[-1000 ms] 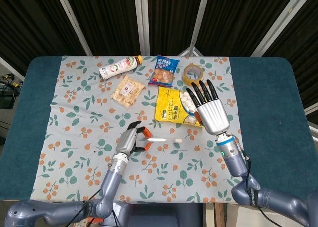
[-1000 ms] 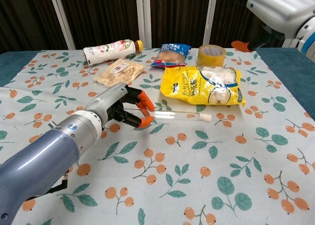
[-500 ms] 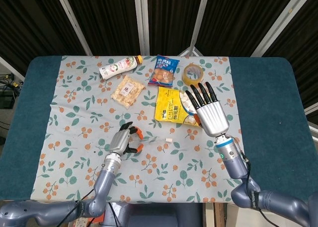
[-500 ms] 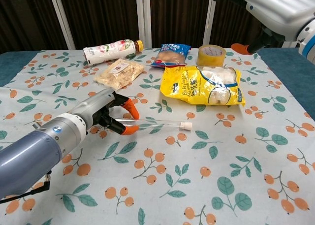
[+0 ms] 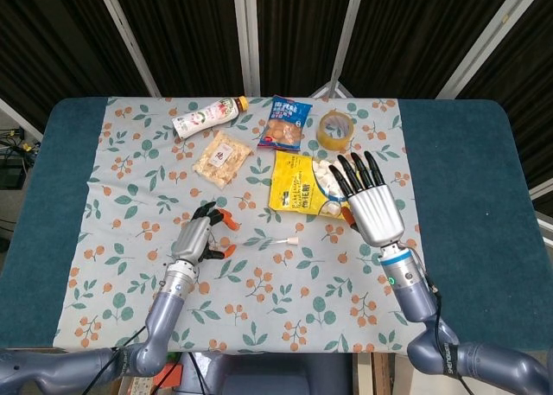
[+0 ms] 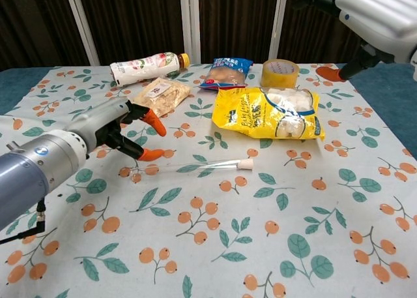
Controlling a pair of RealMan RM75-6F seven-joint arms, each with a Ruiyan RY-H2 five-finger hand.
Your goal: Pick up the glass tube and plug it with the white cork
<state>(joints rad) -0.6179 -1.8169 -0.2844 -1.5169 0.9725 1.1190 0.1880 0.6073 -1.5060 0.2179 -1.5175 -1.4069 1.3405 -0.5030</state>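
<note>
The glass tube lies flat on the flowered cloth, with the white cork at its right end. Whether the cork sits inside the tube's mouth I cannot tell. My left hand hovers just left of the tube, its orange-tipped fingers apart and holding nothing. My right hand is raised to the right of the tube, over the edge of the yellow bag, fingers spread and empty.
A yellow snack bag lies just behind the tube. Further back are a tape roll, a blue packet, a small clear packet and a lying bottle. Bare cloth extends toward me.
My left hand let go of the tube and drew back to the left. The tube, held above the cloth a second ago, now lies on it. My right hand shifted slightly nearer.
</note>
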